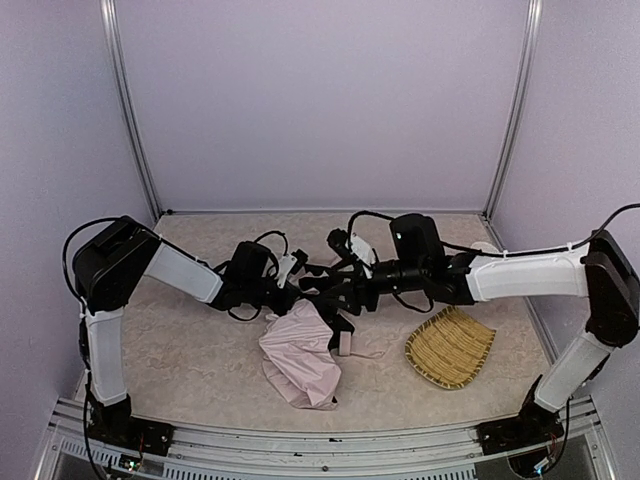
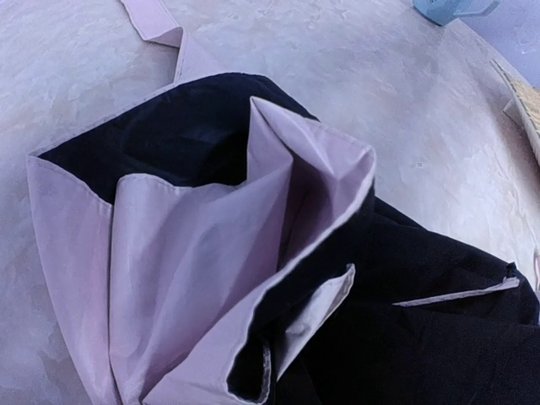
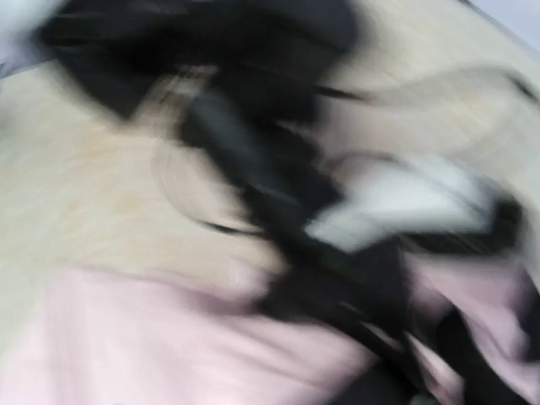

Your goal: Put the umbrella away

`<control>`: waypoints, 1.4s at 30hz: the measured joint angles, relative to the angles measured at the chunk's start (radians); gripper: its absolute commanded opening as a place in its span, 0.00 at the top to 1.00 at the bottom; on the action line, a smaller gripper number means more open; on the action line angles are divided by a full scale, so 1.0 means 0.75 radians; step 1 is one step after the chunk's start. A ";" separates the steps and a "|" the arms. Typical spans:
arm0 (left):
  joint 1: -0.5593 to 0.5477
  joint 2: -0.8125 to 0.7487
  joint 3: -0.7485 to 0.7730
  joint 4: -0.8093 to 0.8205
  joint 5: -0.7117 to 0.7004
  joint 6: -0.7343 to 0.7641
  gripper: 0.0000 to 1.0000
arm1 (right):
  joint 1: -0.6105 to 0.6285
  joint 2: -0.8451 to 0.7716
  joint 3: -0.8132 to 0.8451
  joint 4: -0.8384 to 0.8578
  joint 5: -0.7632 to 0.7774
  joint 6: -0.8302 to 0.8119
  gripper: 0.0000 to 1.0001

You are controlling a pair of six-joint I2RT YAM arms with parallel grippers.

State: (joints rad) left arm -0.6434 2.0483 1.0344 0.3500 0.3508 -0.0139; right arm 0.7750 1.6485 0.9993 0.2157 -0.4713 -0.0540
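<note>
The umbrella (image 1: 300,362) lies crumpled in the middle of the table, pale pink outside with black lining. Its top end is held low by my left gripper. A small pale pink handle piece (image 1: 345,343) hangs beside the fabric. My left gripper (image 1: 296,280) is at the umbrella's upper end; pink and black fabric (image 2: 194,253) fills the left wrist view and hides its fingers. My right gripper (image 1: 338,287) is open, well above the umbrella. The right wrist view is blurred, showing pink fabric (image 3: 169,346) and dark shapes.
A woven straw tray (image 1: 451,347) lies right of the umbrella, under my right arm; its edge shows in the left wrist view (image 2: 527,105). A pale blue object (image 2: 447,8) sits at the far side. Walls and metal posts enclose the table.
</note>
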 measured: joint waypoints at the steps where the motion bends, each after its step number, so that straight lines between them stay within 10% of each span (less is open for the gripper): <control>1: -0.001 -0.002 -0.004 0.005 -0.002 0.000 1.00 | 0.067 -0.045 -0.021 -0.005 0.025 -0.073 0.08; 5: -0.002 -0.002 -0.008 0.012 -0.006 -0.002 1.00 | 0.332 -0.072 -0.038 -0.021 0.124 -0.343 0.02; 9: -0.004 -0.003 -0.014 0.022 -0.009 -0.003 1.00 | 0.406 0.105 0.053 -0.136 0.243 -0.529 0.17; 16: -0.007 -0.030 -0.050 0.030 -0.026 -0.001 1.00 | 0.398 0.269 0.158 -0.261 0.457 -0.644 1.00; 32: -0.015 -0.052 -0.110 0.085 -0.055 0.018 1.00 | 0.131 0.423 0.397 -0.277 0.162 -0.421 0.99; 37: 0.009 -0.055 -0.141 0.132 -0.016 0.004 0.37 | 0.111 0.485 0.402 -0.263 0.027 -0.408 0.97; 42: 0.091 -0.103 -0.184 0.151 0.024 -0.046 0.13 | 0.091 0.576 0.430 -0.333 -0.097 -0.409 0.98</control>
State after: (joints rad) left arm -0.5751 1.9709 0.8967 0.4633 0.3687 -0.0486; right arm 0.8433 2.0804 1.3220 -0.0338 -0.5442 -0.3607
